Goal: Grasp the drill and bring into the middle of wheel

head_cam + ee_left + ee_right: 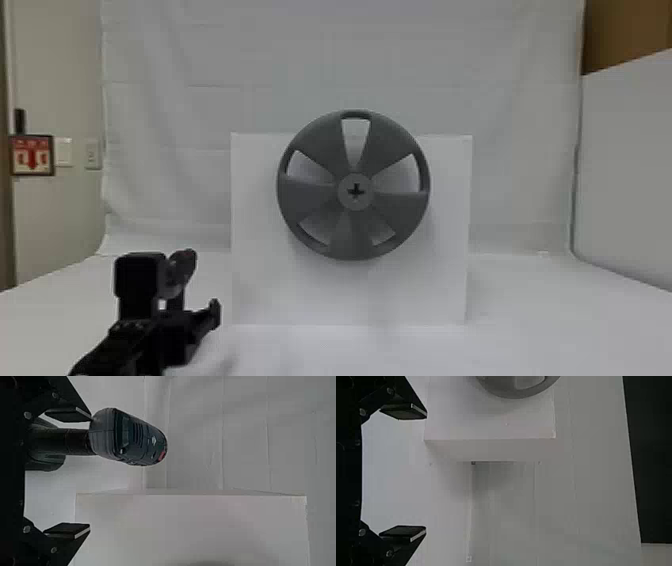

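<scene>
Drill, dark and vented with a red spot, sits left of the wheel by the spread left claw, handle down, long axis upright, the right claw spread too.

I've got my left arm coming in from the bottom edge of the head view, left of centre, angled up and to the right, with a boxy black housing standing on the wrist. My left gripper is out ahead of it, lower left of the frame, and its wrist view shows the fingers spread wide, upper left and lower left. Over on the right wrist view, my right gripper has its fingers parted too, one upper left, one lower left.
</scene>
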Controlling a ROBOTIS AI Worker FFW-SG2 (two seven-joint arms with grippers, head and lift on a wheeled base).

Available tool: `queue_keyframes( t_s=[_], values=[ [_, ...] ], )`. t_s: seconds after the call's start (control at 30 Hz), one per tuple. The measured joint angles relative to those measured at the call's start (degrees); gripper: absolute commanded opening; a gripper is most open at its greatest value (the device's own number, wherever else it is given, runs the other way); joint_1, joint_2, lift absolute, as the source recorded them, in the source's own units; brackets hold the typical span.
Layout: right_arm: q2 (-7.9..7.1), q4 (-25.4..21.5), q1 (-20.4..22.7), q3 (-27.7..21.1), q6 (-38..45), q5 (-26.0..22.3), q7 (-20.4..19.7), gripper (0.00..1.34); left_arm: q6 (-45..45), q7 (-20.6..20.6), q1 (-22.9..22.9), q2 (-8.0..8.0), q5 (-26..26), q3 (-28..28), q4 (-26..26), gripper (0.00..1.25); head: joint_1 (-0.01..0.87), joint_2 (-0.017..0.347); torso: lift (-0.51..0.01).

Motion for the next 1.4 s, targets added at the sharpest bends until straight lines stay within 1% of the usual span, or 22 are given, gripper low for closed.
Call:
queue_keyframes(
  t_s=[0.27, 0.73, 1.4],
  values=[
    [0.03, -0.1, -0.1, 0.2, 0.0, 0.0, 0.0, 1.07, -0.4, 0.0, -0.8, 0.0, -0.1, -0.3, 1.9, 0.95, 0.054, 0.031, -0.403],
    [0.08, -0.2, -0.1, 0.3, 0.0, 0.0, 0.0, 1.07, -0.9, 0.0, -1.3, 0.0, -0.5, -0.4, 3.0, 0.93, 0.054, 0.031, -0.403],
    [0.1, -0.3, -0.1, 0.6, 0.0, 0.0, 0.0, 1.07, -3.8, 0.5, -2.8, 0.0, -2.2, 0.5, 8.4, 0.92, 0.054, 0.031, -0.403]
  ],
)
